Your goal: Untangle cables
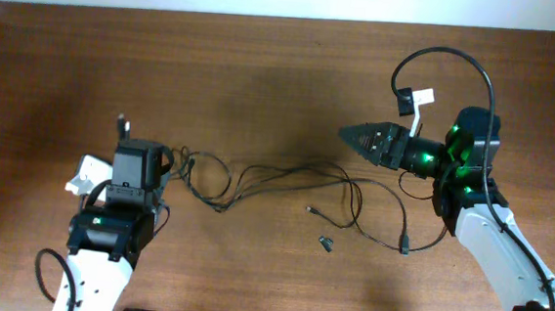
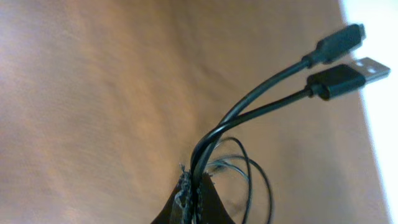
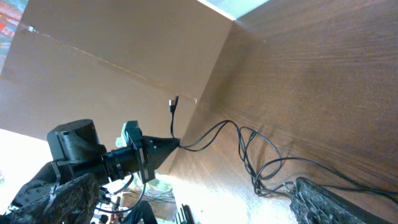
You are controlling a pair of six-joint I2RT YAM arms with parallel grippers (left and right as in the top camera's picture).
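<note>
Where the left gripper (image 2: 194,200) pinches shut at the near left of the scene, its rough-edged dark fingertips clamp two strands of the thin black cables (image 1: 286,176) side by side. Just beyond that gripper, in its wrist view, the two strands curve up and away and end in mid-air. One ends in a flat black plug with a silver metal shell (image 2: 348,76), the other in a smaller slim black plug (image 2: 341,42) just above it. A few thin loops hang behind the clamped fingertips.

To the right of the left gripper, the rest of the cables lie on the brown wooden table (image 1: 264,66) in loose crossing loops. A small bunch sits close beside the gripper, and long strands spread out past it. Well right of the left gripper, one free end with a small connector (image 1: 310,210) lies on the wood. A tiny dark loose piece (image 1: 326,243) sits near it, apart from every strand. Farther right again, another cord end (image 1: 404,248) points toward the front edge.

Farthest from the left gripper, across the whole spread, the right gripper (image 1: 355,137) hangs over the table with its jaws wide apart, holding nothing. In the overhead view the nearest strand passes just below its tip; whether they touch I cannot tell.
</note>
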